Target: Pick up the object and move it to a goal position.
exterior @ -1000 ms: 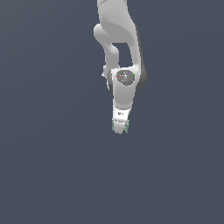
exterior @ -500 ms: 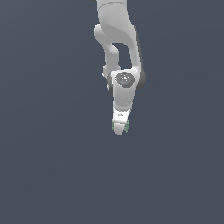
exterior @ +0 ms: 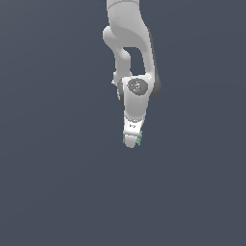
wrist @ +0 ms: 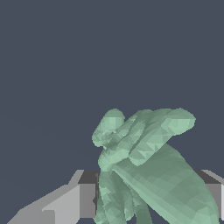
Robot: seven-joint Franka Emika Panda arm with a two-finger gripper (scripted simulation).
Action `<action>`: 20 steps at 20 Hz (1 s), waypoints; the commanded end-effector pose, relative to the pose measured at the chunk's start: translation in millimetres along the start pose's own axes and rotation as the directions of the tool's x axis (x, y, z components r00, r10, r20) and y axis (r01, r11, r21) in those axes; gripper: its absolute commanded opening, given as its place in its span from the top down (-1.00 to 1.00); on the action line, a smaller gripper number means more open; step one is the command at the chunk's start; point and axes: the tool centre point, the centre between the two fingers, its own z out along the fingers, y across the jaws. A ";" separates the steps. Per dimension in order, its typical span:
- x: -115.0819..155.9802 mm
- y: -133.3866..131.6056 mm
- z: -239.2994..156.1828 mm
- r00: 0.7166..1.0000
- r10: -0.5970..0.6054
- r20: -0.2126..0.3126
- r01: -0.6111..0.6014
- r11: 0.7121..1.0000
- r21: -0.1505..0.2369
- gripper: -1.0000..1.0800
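Gripper [exterior: 131,140] still clamps object [wrist: 144,166]; position unchanged.

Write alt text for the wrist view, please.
A pale green lumpy object with short leg-like protrusions fills the lower half of the frame, sitting between the two grey fingers of the gripper. Behind it is only a plain dark blue-grey background.

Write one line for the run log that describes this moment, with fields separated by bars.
arm: pointing down | gripper: shut on green object | object: between the jaws, edges visible at both sides | surroundings: plain dark background | goal: not visible
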 end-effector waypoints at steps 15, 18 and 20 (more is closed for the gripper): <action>14.3 26.5 -105.2 1.000 -0.002 -0.002 0.002 1.000 0.000 1.00; 18.4 34.6 -135.8 1.000 -0.002 -0.003 0.002 1.000 0.001 1.00; 21.1 40.1 -155.9 1.000 -0.002 -0.003 0.002 1.000 0.001 1.00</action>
